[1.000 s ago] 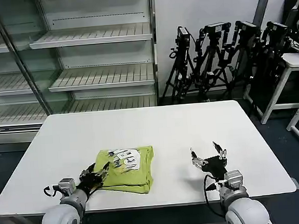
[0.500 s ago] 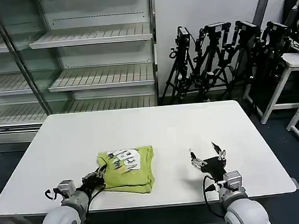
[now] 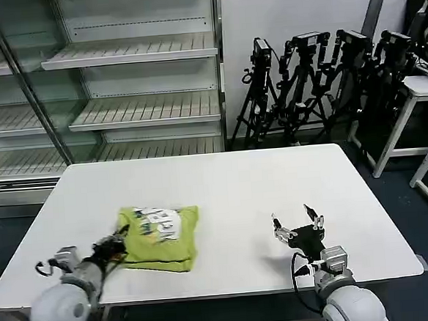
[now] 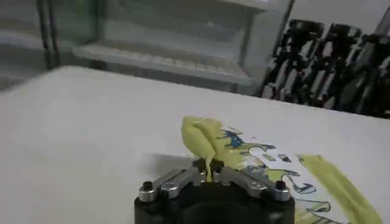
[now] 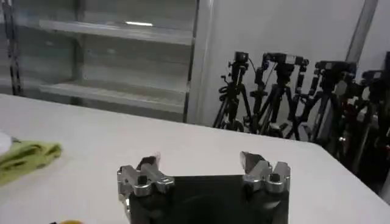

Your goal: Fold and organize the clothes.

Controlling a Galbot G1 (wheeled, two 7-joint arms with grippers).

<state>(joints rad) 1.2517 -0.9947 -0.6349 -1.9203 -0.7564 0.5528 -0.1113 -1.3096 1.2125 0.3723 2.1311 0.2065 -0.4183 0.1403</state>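
The clothes are one lime T-shirt (image 3: 159, 236), folded into a small bundle with its white-and-dark print facing up, lying on the white table (image 3: 223, 189) left of centre. My left gripper (image 3: 111, 247) is at the bundle's near-left edge, shut on a pinch of the lime fabric (image 4: 209, 164). In the left wrist view the shirt (image 4: 286, 173) stretches away from the jaws. My right gripper (image 3: 298, 222) stands open over bare table at the front right, holding nothing (image 5: 200, 163). The right wrist view catches a bit of the shirt (image 5: 27, 157) at its edge.
Empty glass-fronted shelves (image 3: 120, 79) stand behind the table. A cluster of black tripods (image 3: 318, 80) stands at the back right, beside a second white table (image 3: 422, 94). Bare tabletop lies all around the bundle.
My left gripper has pulled to the left with the shirt's edge in it, and the whole bundle has slid left across the table. The right arm has stayed put.
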